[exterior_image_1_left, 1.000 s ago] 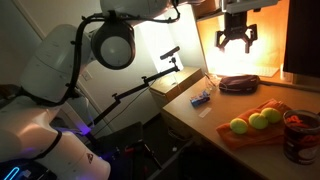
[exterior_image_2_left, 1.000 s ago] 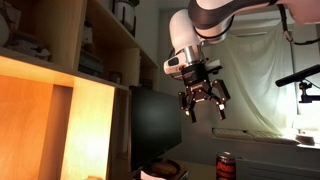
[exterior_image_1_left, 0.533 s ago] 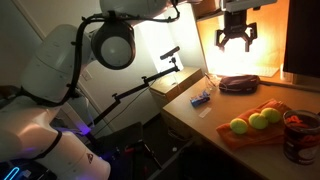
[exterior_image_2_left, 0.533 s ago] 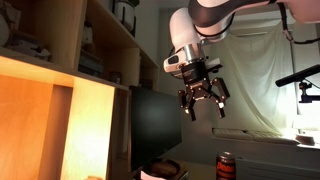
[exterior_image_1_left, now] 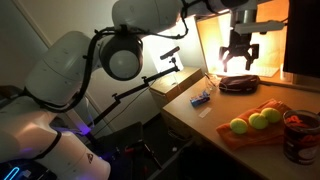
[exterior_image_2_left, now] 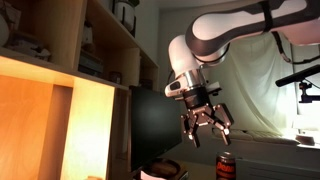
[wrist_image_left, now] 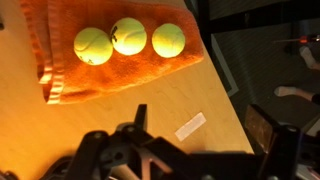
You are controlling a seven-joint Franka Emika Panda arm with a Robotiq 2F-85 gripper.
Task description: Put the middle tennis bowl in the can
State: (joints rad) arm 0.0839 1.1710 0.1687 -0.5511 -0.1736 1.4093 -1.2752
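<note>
Three yellow-green tennis balls lie in a row on an orange cloth [exterior_image_1_left: 232, 138]. The middle tennis ball [exterior_image_1_left: 257, 121] shows from above in the wrist view [wrist_image_left: 129, 36], between the two others [wrist_image_left: 92, 45] [wrist_image_left: 168, 40]. The dark reddish-brown can [exterior_image_1_left: 298, 136] stands just right of the cloth; it looks red in an exterior view [exterior_image_2_left: 225, 165] and is out of the wrist view. My gripper [exterior_image_1_left: 240, 56] hangs open and empty well above the table, apart from the balls, in both exterior views [exterior_image_2_left: 207, 128] and the wrist view [wrist_image_left: 200, 135].
A dark soft pouch [exterior_image_1_left: 238, 84] sits on the wooden table [exterior_image_1_left: 200, 118] below the gripper. A small blue object [exterior_image_1_left: 202, 97] lies near the table's edge. A white strip [wrist_image_left: 190, 126] lies on the tabletop. Wooden shelves [exterior_image_2_left: 60, 110] stand beside the arm.
The gripper has come down lower toward the table. The jaws stay open. The balls and can have not moved.
</note>
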